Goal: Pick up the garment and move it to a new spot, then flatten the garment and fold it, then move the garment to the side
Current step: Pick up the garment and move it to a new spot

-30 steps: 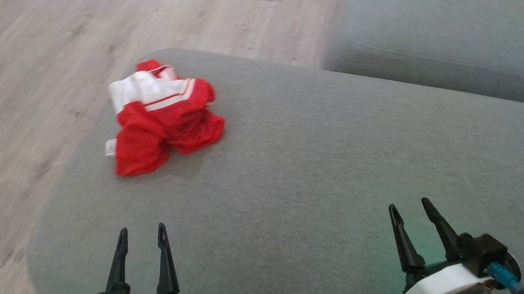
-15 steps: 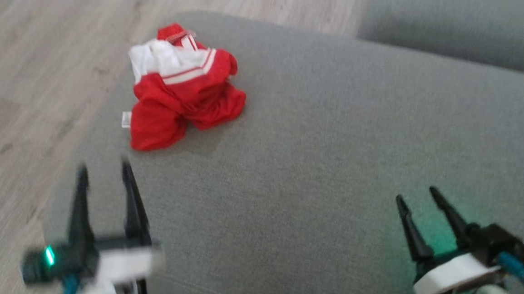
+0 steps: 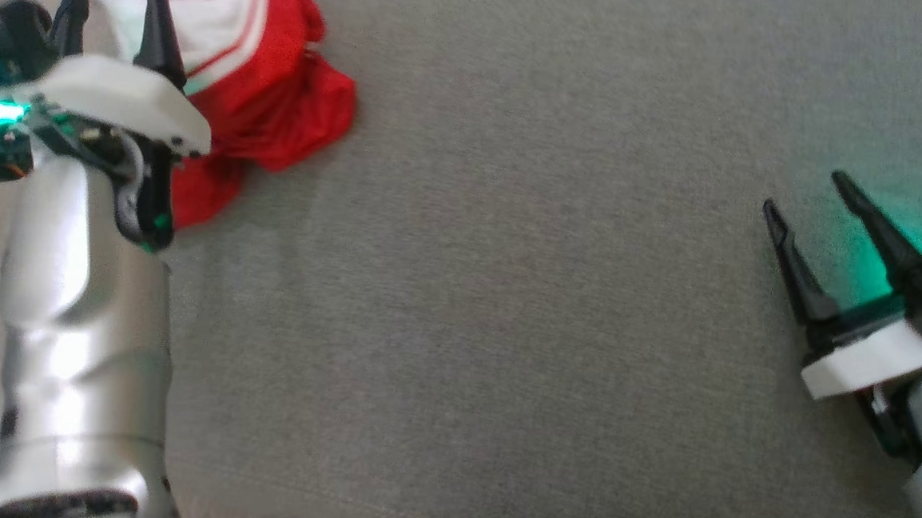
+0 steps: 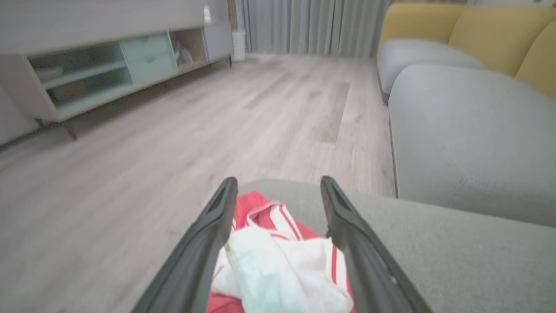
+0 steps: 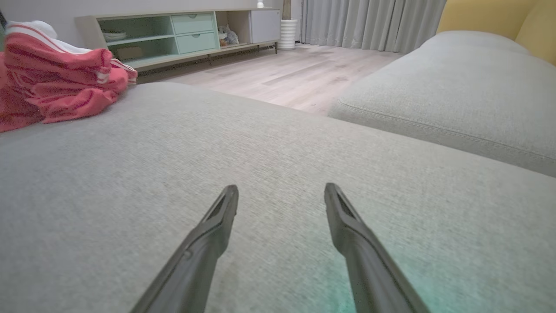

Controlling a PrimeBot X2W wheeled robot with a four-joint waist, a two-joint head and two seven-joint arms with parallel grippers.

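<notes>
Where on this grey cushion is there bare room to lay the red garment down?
The cushion is bare from the garment across to the right gripper. Crowded: its left corner, where the open left gripper brackets the garment.

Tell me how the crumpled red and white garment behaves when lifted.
Probably floppy: the crumpled red and white garment lies in soft folds and would drape from the left gripper. Likely light, thin cloth. Unlikely to slide on the grey fabric cushion.

Between the black fingers of my left pincer (image 4: 278, 180), the garment (image 4: 282, 256) is red with a white panel and thin red-and-white stripes. Under my right pincer (image 3: 805, 192) the cushion (image 3: 511, 288) is plain grey (tinged green by the fingers). Beyond lies pale wood-grain floor (image 4: 173, 130).
</notes>
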